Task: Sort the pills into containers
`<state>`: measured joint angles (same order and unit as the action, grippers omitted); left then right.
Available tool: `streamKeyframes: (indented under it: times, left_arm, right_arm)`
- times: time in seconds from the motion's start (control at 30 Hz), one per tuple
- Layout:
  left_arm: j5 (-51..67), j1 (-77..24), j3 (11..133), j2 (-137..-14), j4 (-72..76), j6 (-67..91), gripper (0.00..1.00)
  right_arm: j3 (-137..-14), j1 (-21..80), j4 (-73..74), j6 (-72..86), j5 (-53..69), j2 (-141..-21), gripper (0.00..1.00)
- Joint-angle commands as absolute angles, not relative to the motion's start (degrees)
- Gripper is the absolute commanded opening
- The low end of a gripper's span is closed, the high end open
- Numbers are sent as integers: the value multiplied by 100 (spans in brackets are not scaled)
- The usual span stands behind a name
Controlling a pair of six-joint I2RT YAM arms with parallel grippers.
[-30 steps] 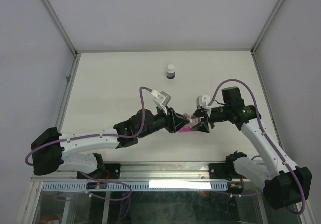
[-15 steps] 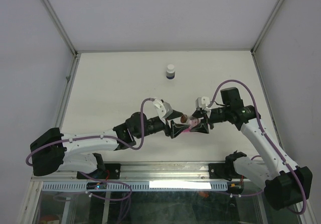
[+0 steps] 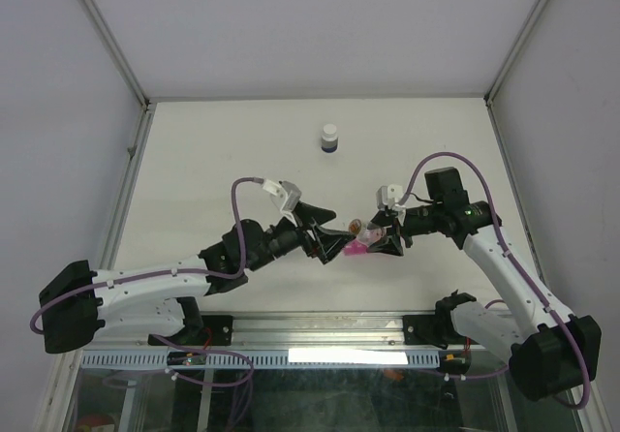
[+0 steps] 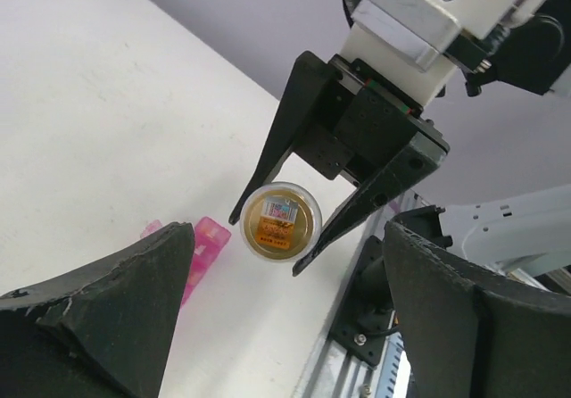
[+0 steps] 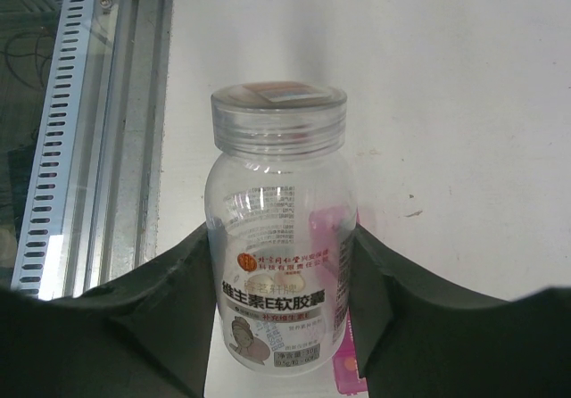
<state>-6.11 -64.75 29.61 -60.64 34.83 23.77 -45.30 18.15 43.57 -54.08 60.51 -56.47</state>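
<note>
**The clear pill bottle [image 5: 279,237] sits in the right gripper [image 4: 265,245], the left gripper [image 3: 325,233] stands wide open**

We see the right gripper closed partway, pressing both sides of the bottle's body and holding it above the white table [image 3: 223,161]. The left gripper faces the bottle's lidded end and holds nothing. The pink pill organizer [image 4: 207,242] lies on the table just below the bottle.
</note>
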Motion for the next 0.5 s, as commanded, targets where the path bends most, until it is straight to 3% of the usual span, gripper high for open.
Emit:
streamKeyframes:
  times: [0.0,0.47]
  left_arm:
    - [-926,-6453,3715,-6402,2526,3068,86]
    - [-554,-6486,4292,-7143,2355,2978,65]
  right_arm:
    - [-4613,1852,4185,-5383,6083,-5643,0]
    - [-4614,1854,4175,-5379,6060,-5669,0]
